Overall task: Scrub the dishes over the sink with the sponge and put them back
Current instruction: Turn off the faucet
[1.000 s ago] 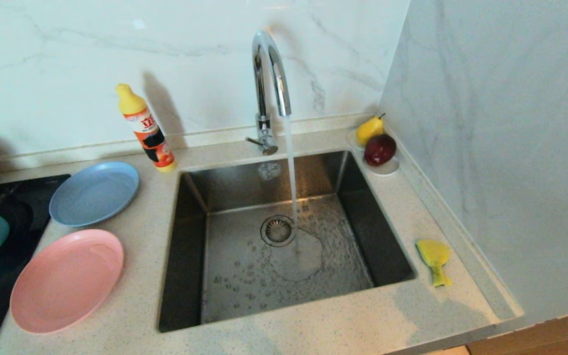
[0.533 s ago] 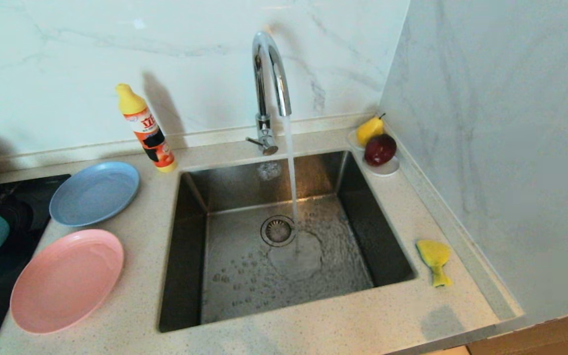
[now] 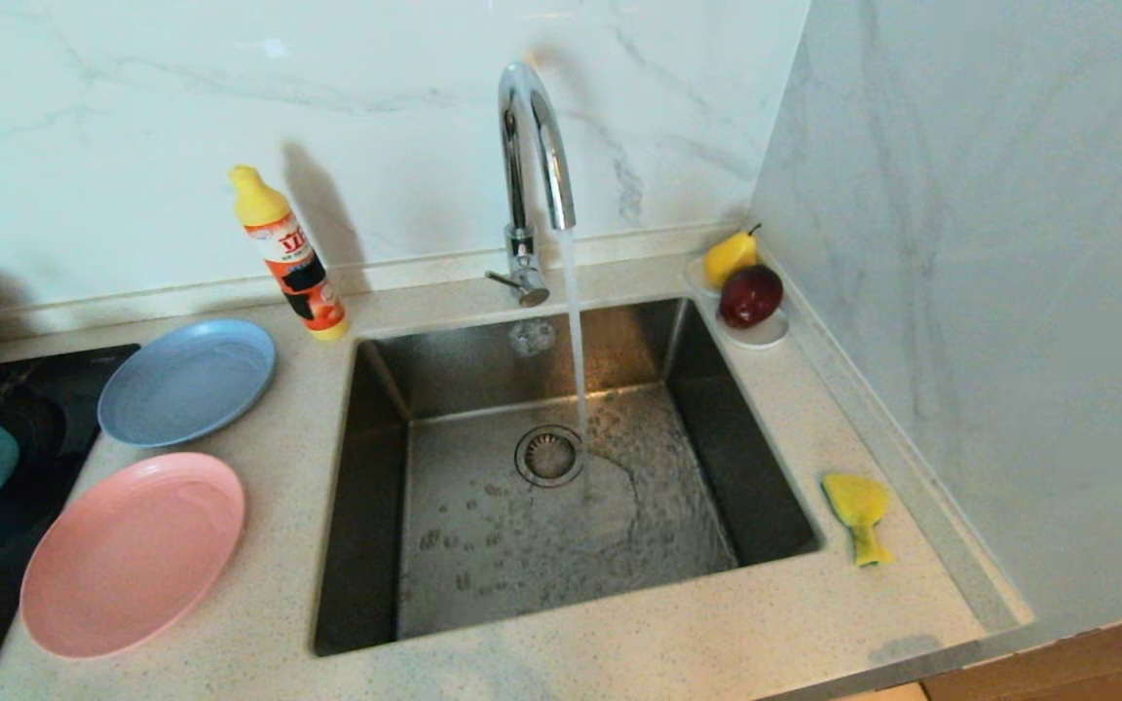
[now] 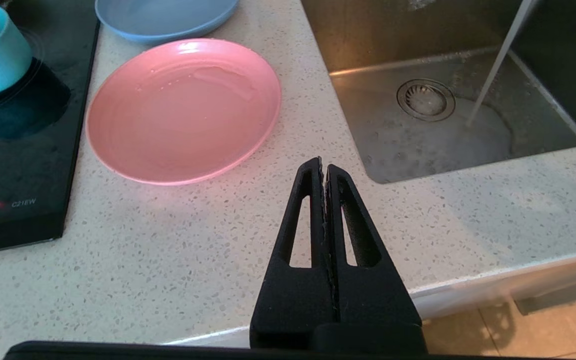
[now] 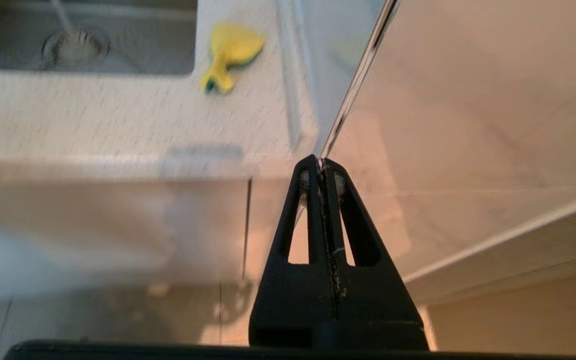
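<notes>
Left gripper (image 4: 323, 167) and right gripper (image 5: 318, 162) are both closed, holding nothing. Sponge (image 3: 858, 511) lies at three o'clock of the sink (image 3: 366, 467)

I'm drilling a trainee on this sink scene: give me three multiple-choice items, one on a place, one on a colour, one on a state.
1. Where does the sponge lie?
A. in the sink
B. on the counter right of the sink
C. on the pink plate

2. Which plate lies nearer the bottle?
A. blue plate
B. pink plate
C. a green one

3. The tap is:
A. off
B. dripping
C. running

Key: B, it rests on speckled counter; A, blue sits beside the bottle; C, a steady stream falls.
</notes>
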You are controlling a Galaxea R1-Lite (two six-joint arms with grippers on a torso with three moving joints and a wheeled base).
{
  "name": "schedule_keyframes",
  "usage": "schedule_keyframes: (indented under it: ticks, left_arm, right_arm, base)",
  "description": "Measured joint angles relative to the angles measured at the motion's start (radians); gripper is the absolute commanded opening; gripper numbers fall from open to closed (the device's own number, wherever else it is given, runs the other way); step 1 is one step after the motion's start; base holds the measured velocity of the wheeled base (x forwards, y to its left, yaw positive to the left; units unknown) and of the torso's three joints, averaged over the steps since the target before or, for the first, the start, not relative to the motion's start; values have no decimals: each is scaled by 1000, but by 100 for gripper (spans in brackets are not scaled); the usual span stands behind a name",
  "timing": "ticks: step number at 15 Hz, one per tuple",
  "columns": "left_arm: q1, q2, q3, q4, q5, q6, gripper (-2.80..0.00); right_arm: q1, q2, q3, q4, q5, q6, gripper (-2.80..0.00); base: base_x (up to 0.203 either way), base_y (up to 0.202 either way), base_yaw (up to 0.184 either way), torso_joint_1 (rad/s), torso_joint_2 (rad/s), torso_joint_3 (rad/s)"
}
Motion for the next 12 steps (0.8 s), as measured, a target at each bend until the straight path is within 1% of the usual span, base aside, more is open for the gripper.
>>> schedule_keyframes:
  ticks: [3,12]
  left_arm:
    - [0,0,0,0,0,-1,-280]
    - [0,0,0,-1,0,0,-280]
  right_arm:
    - [0,-3,5,-22,-2,34,-280]
    - [0,-3,9,-27,-3,37,-280]
  base:
    - [0,0,0,0,0,0]
    - [0,0,0,0,0,0]
